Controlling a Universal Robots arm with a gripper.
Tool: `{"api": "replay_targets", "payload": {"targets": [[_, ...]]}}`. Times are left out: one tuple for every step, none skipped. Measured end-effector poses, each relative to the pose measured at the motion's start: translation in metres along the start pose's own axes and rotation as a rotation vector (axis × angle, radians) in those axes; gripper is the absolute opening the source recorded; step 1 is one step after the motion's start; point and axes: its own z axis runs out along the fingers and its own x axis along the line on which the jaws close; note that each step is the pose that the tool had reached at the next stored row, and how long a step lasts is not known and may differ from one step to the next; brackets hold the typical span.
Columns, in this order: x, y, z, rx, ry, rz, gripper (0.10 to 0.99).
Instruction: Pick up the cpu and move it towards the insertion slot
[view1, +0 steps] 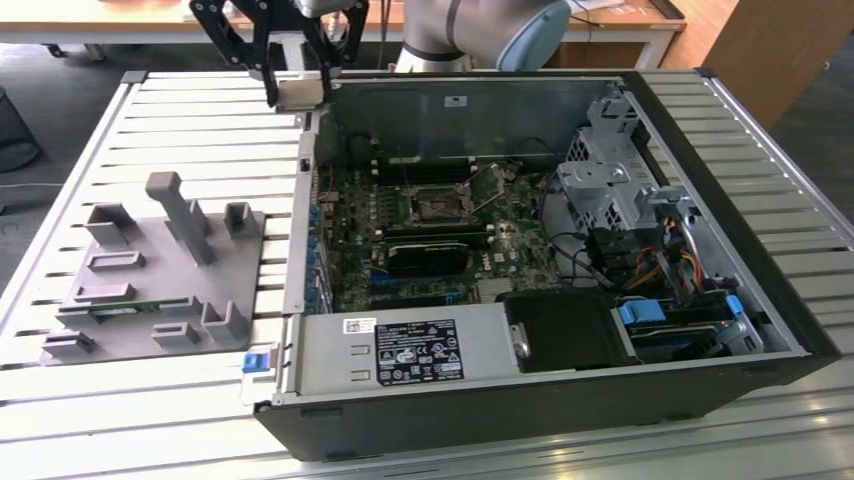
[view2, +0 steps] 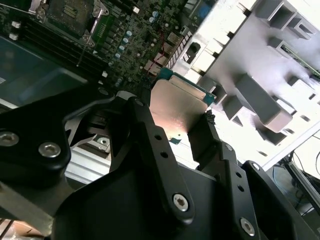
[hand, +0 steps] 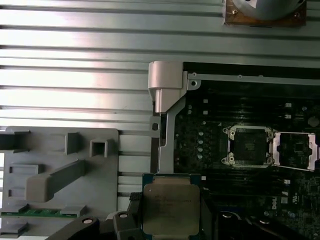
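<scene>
The black two-fingered gripper (view2: 187, 127) is seen clenched on the cpu (view2: 175, 107), a small flat square chip with a silvery metal top plate and a teal-green rim; in both wrist views the chip is pinched by two opposite edges between the black fingers (view2: 145, 125), its plate facing outward and left bare. In the first wrist view the cpu (hand: 171, 209) is carried in the air near the edge of the open black computer case (view1: 747, 330), between the grey plastic tray with upright posts (hand: 60, 175) and the green motherboard (hand: 250, 200). The insertion slot (hand: 248, 145), a square socket with a shiny metal frame and dark centre, lies well apart from the chip, its hinged frame lying open beside it.

The chip is judged light, stiff and thin, with smooth metal that could slip under a weak pinch. Its underside contacts are likely fragile, so hold is best taken on the side edges alone, as is done here, and kept level.
</scene>
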Motion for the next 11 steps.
{"api": "replay_targets", "payload": {"targets": [[-0.0016, 0.0, 0.0, 0.0, 0.0, 0.0, 0.545], [-0.0033, 0.0001, 0.0, 0.0, 0.0, 0.0, 0.545], [-0.005, 0.0001, 0.0, 0.0, 0.0, 0.0, 0.545], [-0.0067, 0.0002, 0.0, 0.0, 0.0, 0.0, 0.545], [-0.0083, 0.0002, 0.0001, 0.0, -0.0001, 0.0, 0.545], [-0.0099, 0.0003, 0.0001, 0.0, -0.0001, 0.0, 0.545], [-0.0114, 0.0004, 0.0001, 0.0, -0.0001, 0.0, 0.545], [-0.0129, 0.0004, 0.0, 0.0, 0.0, 0.0, 0.545], [-0.0146, 0.0005, 0.0, 0.0, 0.0, 0.0, 0.545], [-0.0165, 0.0007, 0.0001, 0.0, -0.0001, 0.0, 0.545], [-0.0183, 0.0009, 0.0001, 0.0, -0.0001, 0.0, 0.545]]}}
